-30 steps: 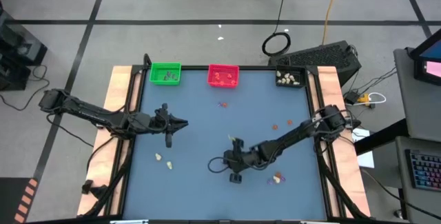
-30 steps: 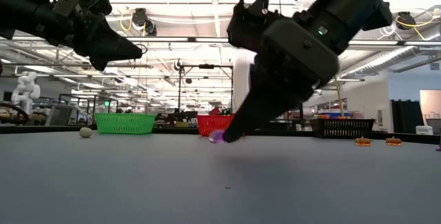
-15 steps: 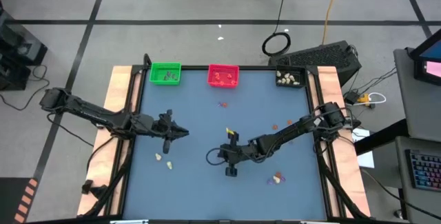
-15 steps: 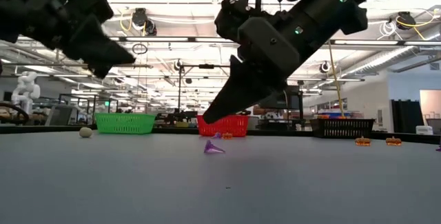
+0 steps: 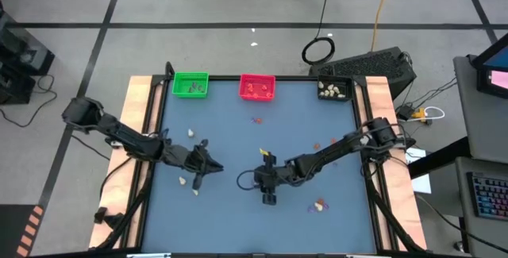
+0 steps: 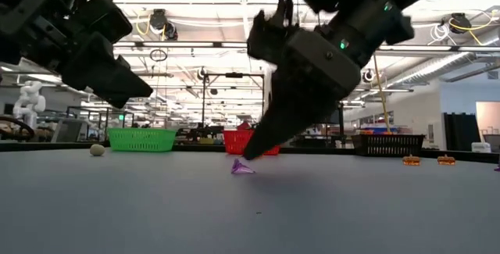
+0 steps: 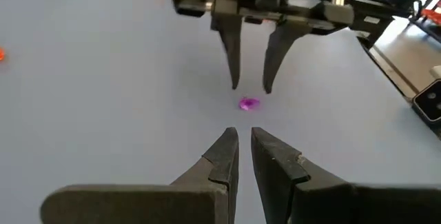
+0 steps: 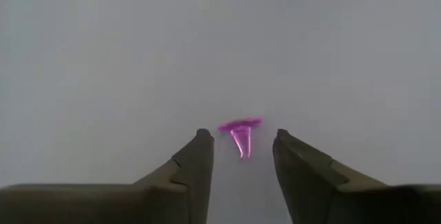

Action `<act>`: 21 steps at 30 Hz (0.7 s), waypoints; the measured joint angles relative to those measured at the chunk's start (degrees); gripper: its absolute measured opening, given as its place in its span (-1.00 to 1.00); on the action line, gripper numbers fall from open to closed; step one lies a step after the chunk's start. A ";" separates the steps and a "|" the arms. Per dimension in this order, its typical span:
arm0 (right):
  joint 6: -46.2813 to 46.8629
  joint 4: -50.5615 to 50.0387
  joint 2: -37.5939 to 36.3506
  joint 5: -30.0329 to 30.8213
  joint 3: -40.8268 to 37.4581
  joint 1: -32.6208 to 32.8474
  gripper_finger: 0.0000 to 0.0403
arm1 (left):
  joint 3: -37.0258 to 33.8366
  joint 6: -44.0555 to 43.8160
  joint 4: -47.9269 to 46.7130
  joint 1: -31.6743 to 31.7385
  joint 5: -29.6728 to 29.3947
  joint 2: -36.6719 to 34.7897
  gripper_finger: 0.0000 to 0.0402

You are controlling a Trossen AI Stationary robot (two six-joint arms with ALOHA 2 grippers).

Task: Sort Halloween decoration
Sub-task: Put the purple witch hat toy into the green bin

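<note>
A: Entry. Landmark is the red tray (image 5: 257,88). The purple trinket (image 8: 240,134) lies flat on the blue table (image 5: 238,139), well out from the red tray toward the table's middle; the low view has it in front of the tray, the tray far behind.

B: Right gripper (image 7: 249,86)?

A: Directly over the piece, tips pointing down. Fingers spread, nothing between them. In its wrist view the trinket sits in the gap, touching neither finger.

B: Left gripper (image 7: 238,156)?

A: Raised above the table, well short of the same piece, on the side nearer the green tray (image 5: 190,84). Fingers nearly pressed together with a thin slit between them, and nothing pinched.

B: Handling estimate?

A: Looks like thin moulded plastic: a flat disc with a short cone. I judge it very light, rigid and smooth, so it could skid or flip from a one-sided nudge. It does not look fragile, though a hard squeeze on a taper could pop it out.

B: Where to grip?

A: Across the cone near its wide end, low to the table, with both fingers meeting it together. The disc's rim looks too thin to hold.

B: Other pieces?

A: Cream-white trinkets (image 5: 187,182) lie near the left gripper, and orange ones (image 5: 324,143) farther from the red tray toward the right arm.
</note>
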 joint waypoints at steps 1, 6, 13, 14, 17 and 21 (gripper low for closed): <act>-0.04 0.00 0.44 -1.26 0.00 -0.34 -0.28 | 0.08 0.01 0.05 0.00 -0.16 0.47 -0.77; 0.07 1.25 1.95 -3.75 0.00 -1.76 -0.35 | 0.31 0.04 0.07 0.00 -1.12 1.75 -0.77; 0.21 2.40 2.17 -6.69 0.00 -3.02 -0.63 | 0.31 0.16 0.00 0.02 -3.68 1.78 -0.77; 0.22 2.32 2.17 -6.65 0.00 -3.13 -0.67 | 0.31 0.16 0.00 0.02 -3.79 1.79 -0.77; 0.40 2.26 2.27 -6.68 0.00 -3.28 -0.73 | 0.31 0.07 -0.02 0.02 -3.82 1.79 -0.77; 2.15 2.84 3.55 -6.68 0.13 -3.56 -0.63 | 0.31 0.00 -0.02 0.02 -3.88 1.77 -0.77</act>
